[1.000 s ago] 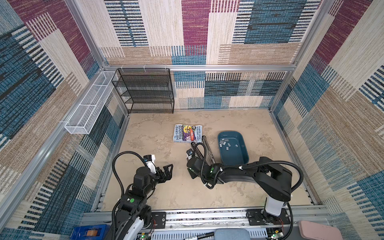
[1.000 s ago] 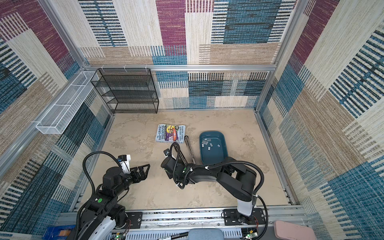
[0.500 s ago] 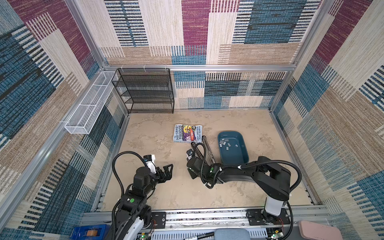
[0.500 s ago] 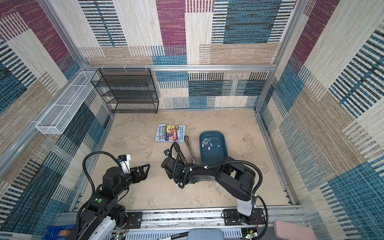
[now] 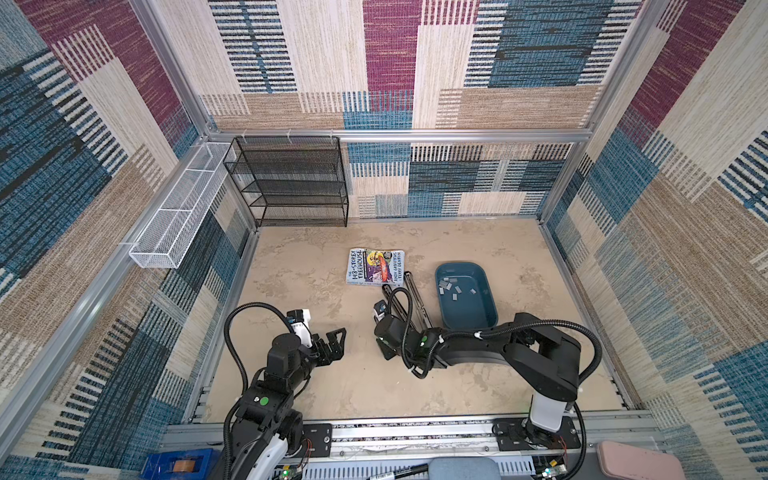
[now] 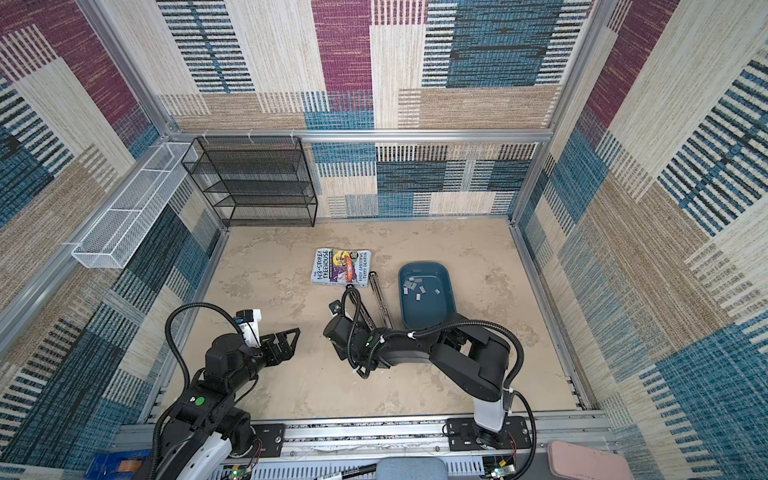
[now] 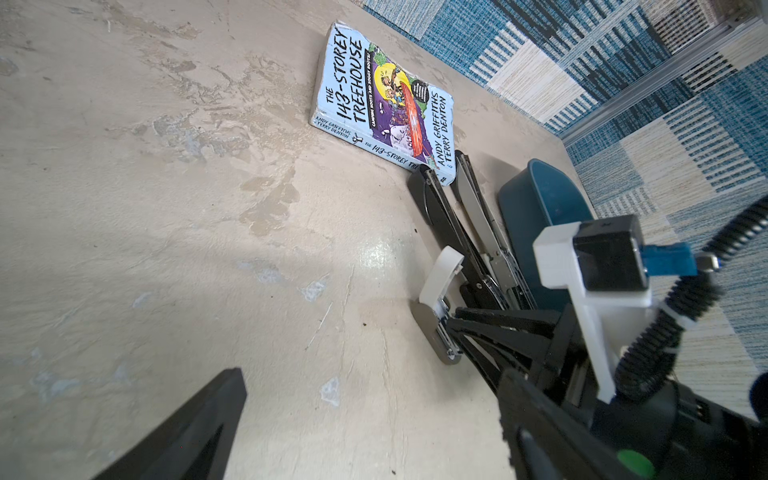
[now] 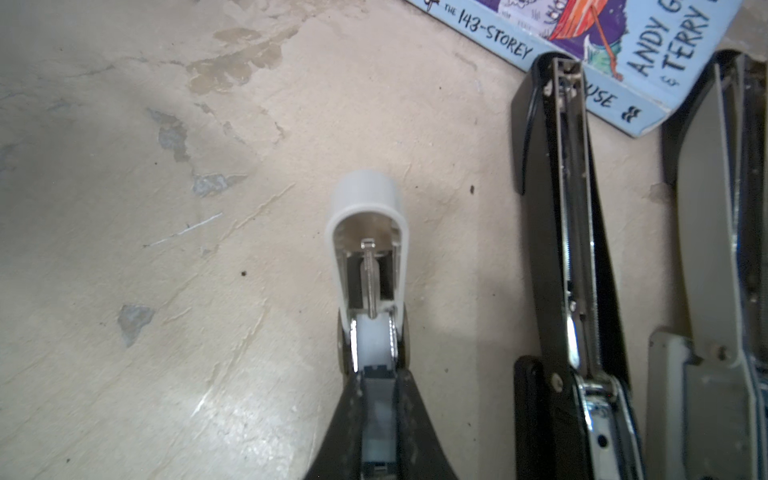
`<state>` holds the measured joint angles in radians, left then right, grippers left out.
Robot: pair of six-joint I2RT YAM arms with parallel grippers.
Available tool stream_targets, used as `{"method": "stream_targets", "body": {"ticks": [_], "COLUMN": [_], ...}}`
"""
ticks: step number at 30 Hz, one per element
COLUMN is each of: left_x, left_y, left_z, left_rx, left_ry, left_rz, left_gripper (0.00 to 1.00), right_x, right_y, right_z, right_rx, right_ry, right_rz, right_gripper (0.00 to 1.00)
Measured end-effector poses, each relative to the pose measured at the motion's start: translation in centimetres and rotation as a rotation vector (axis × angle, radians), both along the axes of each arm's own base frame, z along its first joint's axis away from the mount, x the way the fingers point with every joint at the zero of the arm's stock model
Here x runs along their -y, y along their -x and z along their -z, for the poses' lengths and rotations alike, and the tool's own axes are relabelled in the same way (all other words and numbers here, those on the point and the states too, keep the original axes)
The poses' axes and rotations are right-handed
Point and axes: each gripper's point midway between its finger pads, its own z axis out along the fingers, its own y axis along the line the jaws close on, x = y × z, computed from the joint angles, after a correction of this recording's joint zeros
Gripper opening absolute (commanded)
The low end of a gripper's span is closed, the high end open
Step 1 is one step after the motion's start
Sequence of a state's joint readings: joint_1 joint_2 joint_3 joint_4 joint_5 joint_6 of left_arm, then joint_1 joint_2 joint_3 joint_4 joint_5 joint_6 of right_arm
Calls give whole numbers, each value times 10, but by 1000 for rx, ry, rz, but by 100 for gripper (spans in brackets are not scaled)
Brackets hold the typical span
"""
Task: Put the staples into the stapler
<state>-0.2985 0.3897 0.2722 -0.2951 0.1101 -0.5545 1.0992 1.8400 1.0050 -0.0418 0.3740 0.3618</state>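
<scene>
Beige, blotchy tabletop (image 5: pixel 332 395) inside patterned carpet walls. Landmark: the blue tub (image 5: pixel 465 316).

Step in hand, as I read it: holding the stapler open for loading. Here the right gripper (image 8: pixel 376 370) is clamped on the hinge end of a small white stapler (image 8: pixel 368 195). Its lid is swung up and its spring rod and channel are bare, with no strip seen inside. It sits near the tub, out past two long staplers.

Loose staples (image 5: pixel 453 287) lie on the tub's floor toward its far end, none picked up yet.

Idle left gripper (image 5: pixel 337 344): spread wide, holding nothing, well apart from the tub, beyond the white stapler.

Next move, by my judgement: one strip must come out of the tub and drop legs-down into the open channel. The strips lie thin and flat on a smooth floor, so likely a fiddly pinch.

Count:
- Staplers, three: the white stapler, a black stapler (image 8: pixel 540 166) and a grey stapler (image 8: pixel 715 208) — the long pair lies just beside the tub.
- One book (image 5: pixel 376 267), beyond that pair.
- One tub.
- About seven strips visible, too small to be sure.
</scene>
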Motion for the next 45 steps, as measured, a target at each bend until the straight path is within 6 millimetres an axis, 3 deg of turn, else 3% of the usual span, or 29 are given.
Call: {"method": "stream_targets", "body": {"ticks": [18,37,45], "left_x": [0,0,0], "left_y": [0,0,0], "left_z": [0,0,0], "left_rx": [2,2,2], "left_ry": [0,0,0], "left_rz": [0,0,0], "left_gripper": [99,99,99], "right_x": [-3,-2,-1], "right_y": [3,2,1], "right_z": [-8,1,-12], "right_rx": [-10,-17,3], "right_ry": [-30,-11,-32], "right_rz": [-10,-3,4], "right_gripper": [5,5,6]}}
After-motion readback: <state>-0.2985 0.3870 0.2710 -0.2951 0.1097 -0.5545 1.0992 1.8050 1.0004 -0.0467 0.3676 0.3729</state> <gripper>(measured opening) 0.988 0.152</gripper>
